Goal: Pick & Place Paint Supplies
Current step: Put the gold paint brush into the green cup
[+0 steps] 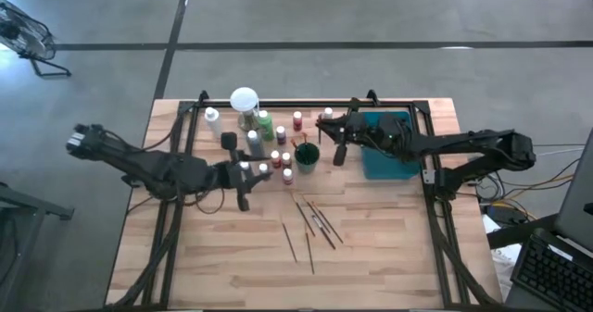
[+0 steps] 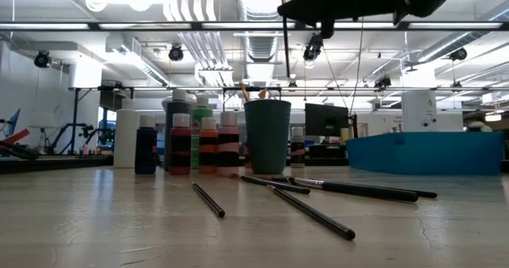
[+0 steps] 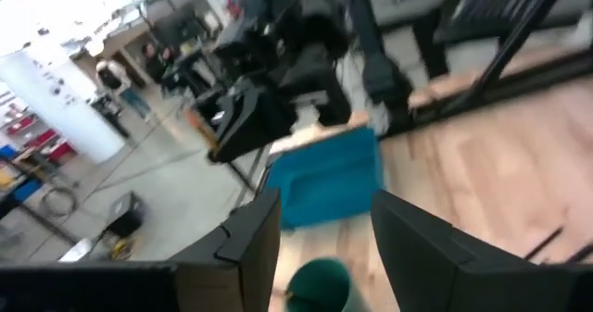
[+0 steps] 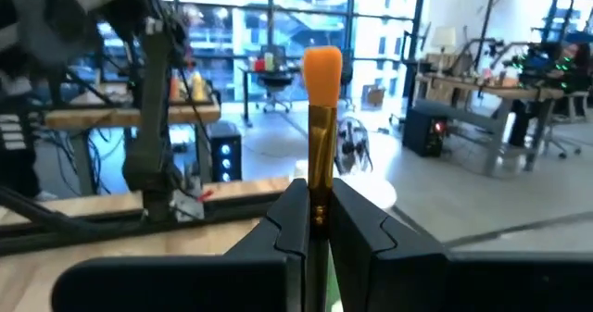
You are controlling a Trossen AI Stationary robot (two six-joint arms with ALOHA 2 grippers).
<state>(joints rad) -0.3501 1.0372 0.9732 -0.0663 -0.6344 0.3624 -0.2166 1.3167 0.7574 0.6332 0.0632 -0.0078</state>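
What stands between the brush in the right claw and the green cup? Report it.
Nothing visible. The right claw holds the brush upright, and in the low view it hangs right over the green cup's rim with only air between. Brush tips already poke from the cup's other side and could crowd it.

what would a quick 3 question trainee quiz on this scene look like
1. True or false: the right gripper is shut on a brush with an orange tip.
2. Which colour is the tray? A red, B teal, C yellow.
3. Fill in: loose brushes lie on the wooden ____.

Key: 1 true. 2 B. 3 table.
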